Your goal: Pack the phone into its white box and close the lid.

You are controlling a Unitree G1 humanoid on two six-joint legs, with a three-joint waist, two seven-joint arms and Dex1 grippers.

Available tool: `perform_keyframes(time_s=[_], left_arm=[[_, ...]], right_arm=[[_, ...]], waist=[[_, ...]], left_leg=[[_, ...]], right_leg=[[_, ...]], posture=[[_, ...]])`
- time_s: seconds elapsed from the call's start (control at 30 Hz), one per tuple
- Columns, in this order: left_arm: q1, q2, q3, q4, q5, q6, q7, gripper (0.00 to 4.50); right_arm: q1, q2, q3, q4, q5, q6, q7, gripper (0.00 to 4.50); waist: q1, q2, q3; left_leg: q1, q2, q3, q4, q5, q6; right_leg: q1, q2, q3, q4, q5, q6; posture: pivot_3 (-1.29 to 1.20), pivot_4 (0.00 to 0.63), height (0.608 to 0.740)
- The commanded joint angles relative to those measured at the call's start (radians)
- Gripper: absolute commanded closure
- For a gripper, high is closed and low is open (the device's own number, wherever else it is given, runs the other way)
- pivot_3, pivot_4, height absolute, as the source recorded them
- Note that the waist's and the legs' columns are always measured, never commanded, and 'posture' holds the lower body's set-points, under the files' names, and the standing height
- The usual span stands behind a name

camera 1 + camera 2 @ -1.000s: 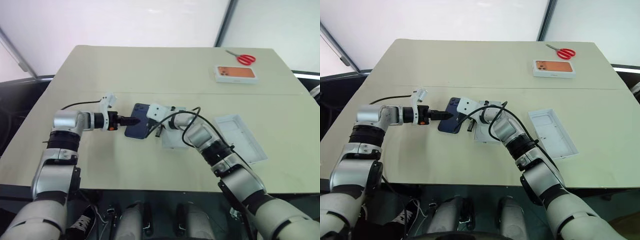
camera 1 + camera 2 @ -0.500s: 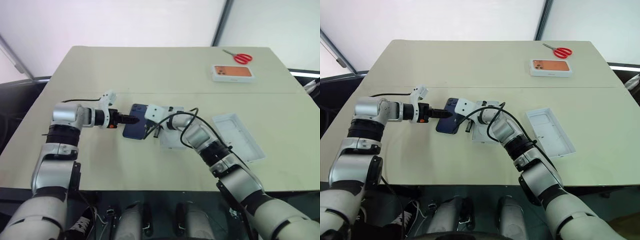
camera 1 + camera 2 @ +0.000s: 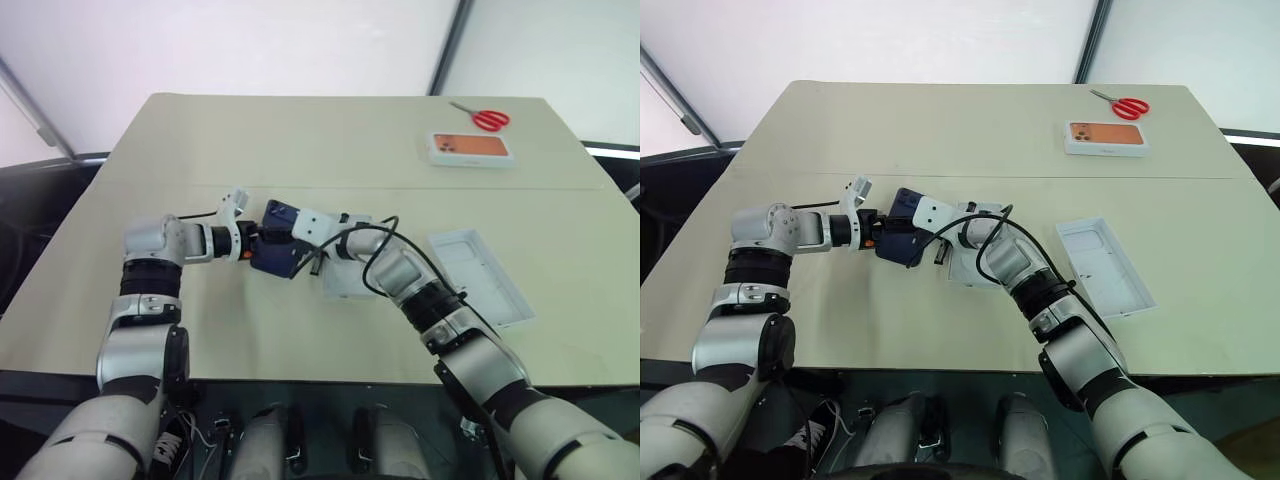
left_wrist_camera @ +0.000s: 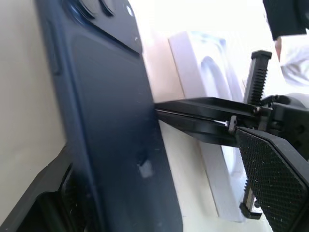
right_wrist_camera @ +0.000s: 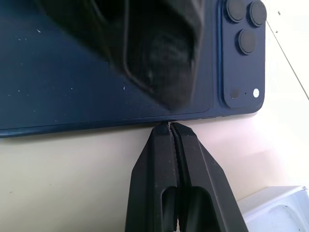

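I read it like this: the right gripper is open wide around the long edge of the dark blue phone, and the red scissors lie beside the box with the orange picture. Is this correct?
One point is wrong: the right gripper is shut, its fingertips pressed together against the long edge of the phone, as the right wrist view shows. The scissors do lie beside the orange-picture box.

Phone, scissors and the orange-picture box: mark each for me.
phone (image 5: 96,72), right wrist view, on its flat navy back.
scissors (image 3: 1130,105), right eye view, on the red handles.
orange-picture box (image 3: 1106,134), right eye view, on the printed top face.
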Motion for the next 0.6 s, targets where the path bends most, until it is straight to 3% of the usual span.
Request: perform_keyframes(time_s=[0.03, 0.27, 0.37, 0.43, 0.6], left_arm=[[0.027, -0.012, -0.044, 0.027, -0.004, 0.021, 0.011, 0.08], [0.059, 0.014, 0.009, 0.021, -0.047, 0.013, 0.012, 0.08], [0.079, 0.021, 0.014, 0.007, -0.062, 0.016, 0.016, 0.98], [0.084, 0.022, 0.022, -0.002, -0.074, 0.027, 0.024, 1.84], [0.095, 0.024, 0.041, -0.008, -0.101, 0.045, 0.045, 1.84]], right_arm=[[-0.011, 0.019, 0.003, -0.013, 0.002, -0.014, -0.003, 4.44], [-0.01, 0.009, 0.002, -0.015, 0.0, -0.024, -0.001, 4.44], [-0.007, 0.004, 0.002, -0.017, -0.002, -0.023, 0.001, 4.5], [-0.007, 0.004, 0.003, -0.017, -0.002, -0.023, 0.002, 4.5], [-0.007, 0.004, 0.004, -0.017, -0.004, -0.025, 0.001, 4.5]], waist=[[0.0, 0.0, 0.0], [-0.004, 0.0, 0.0], [-0.007, 0.0, 0.0], [-0.008, 0.0, 0.0], [-0.008, -0.001, 0.001]], left_leg=[[0.0, 0.0, 0.0, 0.0, 0.0, 0.0], [0.0, 0.0, 0.0, 0.0, 0.0, 0.0], [0.0, 0.0, 0.0, -0.001, 0.0, 0.0], [0.0, 0.0, 0.001, -0.002, 0.0, 0.0], [0.0, 0.0, 0.001, -0.002, 0.0, 0.0]], right_leg=[[0.0, 0.0, 0.0, 0.0, 0.0, 0.0], [-0.001, -0.001, 0.001, 0.0, 0.0, 0.0], [-0.002, -0.001, 0.001, 0.0, 0.0, 0.0], [-0.002, -0.001, 0.001, -0.001, 0.0, 0.0], [-0.002, -0.001, 0.001, -0.001, 0.0, 0.0]], posture=[[0.0, 0.15, 0.738], [0.0, 0.15, 0.738], [0.0, 0.15, 0.738], [0.0, 0.15, 0.738], [0.0, 0.15, 0.738]])
